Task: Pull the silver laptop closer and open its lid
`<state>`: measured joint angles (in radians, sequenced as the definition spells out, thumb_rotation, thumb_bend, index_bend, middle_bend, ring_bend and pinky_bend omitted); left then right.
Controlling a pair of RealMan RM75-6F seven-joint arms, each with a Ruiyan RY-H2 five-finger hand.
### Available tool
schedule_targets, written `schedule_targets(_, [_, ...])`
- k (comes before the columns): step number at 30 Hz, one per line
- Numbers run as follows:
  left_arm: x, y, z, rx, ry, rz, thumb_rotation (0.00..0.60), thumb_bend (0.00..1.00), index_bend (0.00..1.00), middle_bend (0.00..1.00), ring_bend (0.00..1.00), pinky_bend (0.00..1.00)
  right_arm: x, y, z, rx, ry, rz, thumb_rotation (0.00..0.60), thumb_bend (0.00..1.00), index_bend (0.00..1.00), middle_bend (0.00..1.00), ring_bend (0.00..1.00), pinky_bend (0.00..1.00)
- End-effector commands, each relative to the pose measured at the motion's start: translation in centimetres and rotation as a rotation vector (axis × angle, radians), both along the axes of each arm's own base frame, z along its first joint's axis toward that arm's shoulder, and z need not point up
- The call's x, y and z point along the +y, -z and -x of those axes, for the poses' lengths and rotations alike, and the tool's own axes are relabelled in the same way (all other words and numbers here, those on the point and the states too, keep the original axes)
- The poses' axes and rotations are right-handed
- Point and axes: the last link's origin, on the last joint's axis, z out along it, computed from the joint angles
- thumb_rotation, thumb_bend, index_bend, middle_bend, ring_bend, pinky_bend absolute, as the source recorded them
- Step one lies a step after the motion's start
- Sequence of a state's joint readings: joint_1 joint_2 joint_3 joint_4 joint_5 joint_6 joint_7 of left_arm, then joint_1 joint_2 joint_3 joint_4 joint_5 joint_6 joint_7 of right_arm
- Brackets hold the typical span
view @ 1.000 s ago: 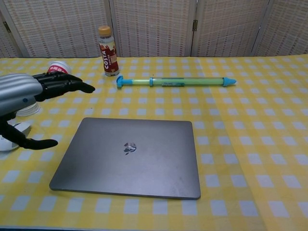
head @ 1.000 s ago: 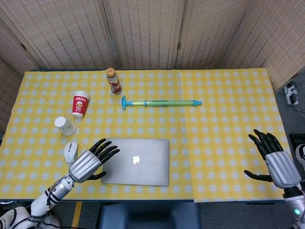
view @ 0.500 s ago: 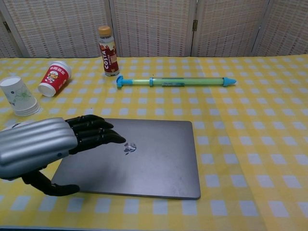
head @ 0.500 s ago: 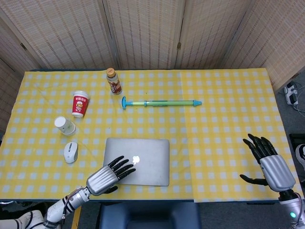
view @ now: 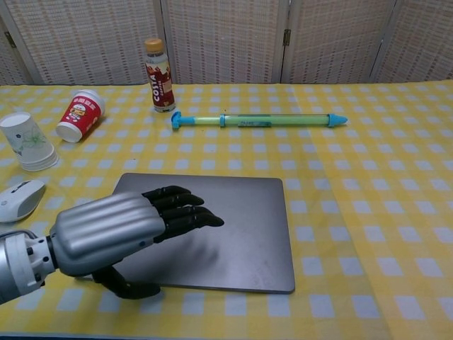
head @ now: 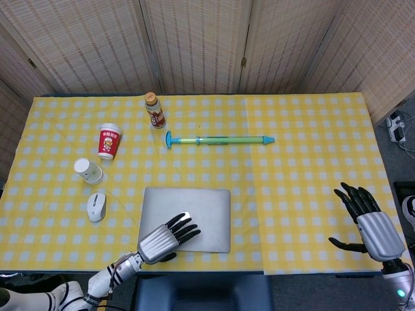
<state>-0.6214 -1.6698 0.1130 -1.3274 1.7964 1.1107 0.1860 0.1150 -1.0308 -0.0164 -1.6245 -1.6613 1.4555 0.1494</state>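
Silver laptop (head: pixel 194 216), lid closed, lies flat on the yellow checked table (head: pixel 305 162), near the front edge and a little left of centre. My left hand (head: pixel 166 237) hovers over its near left part, fingers (view: pixel 185 212) stretched forward and slightly spread, thumb tucked below toward the front edge; it holds nothing, and I cannot tell whether the palm touches the lid. My right hand (head: pixel 369 223) hangs open and empty near the table's far right edge, well apart from the laptop. To do this step well, I judge I should press flat on the lid to draw it closer, then hook the front lip without tipping the base. A white mouse (head: pixel 96 206) sits just left of the laptop, with a pale paper cup (head: pixel 88 170) and a red cup (head: pixel 109 140) beyond it. A bottle (head: pixel 154 109) and a long green tube (head: pixel 219 139) lie behind, clear of the pulling path.
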Motion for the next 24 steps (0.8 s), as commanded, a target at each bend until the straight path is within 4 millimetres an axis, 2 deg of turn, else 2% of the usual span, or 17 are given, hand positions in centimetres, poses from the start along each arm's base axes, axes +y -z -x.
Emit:
schedule_targets(1, [0.2, 0.5, -0.1, 0.005, -0.006, -0.002, 0.595, 0.32, 0.0, 0.13, 0.04, 0.0, 0.1, 0.0, 0.1, -0.001, 0.004, 0.001, 0.498, 0.16, 0.0, 0.0, 0.01, 0.0])
schedule_targets(15, [0.3, 2.0, -0.3, 0.007, -0.029, 0.005, 0.597, 0.32, 0.0, 0.13, 0.04, 0.0, 0.4, -0.2, 0.7, -0.002, 0.02, 0.011, 0.497, 0.16, 0.0, 0.0, 0.01, 0.0])
schedule_targets(24, [0.3, 2.1, -0.3, -0.004, -0.029, 0.001, 0.595, 0.35, 0.0, 0.13, 0.05, 0.0, 0.6, -0.3, 0.8, 0.0, 0.027, 0.016, 0.499, 0.16, 0.0, 0.0, 0.0, 0.0])
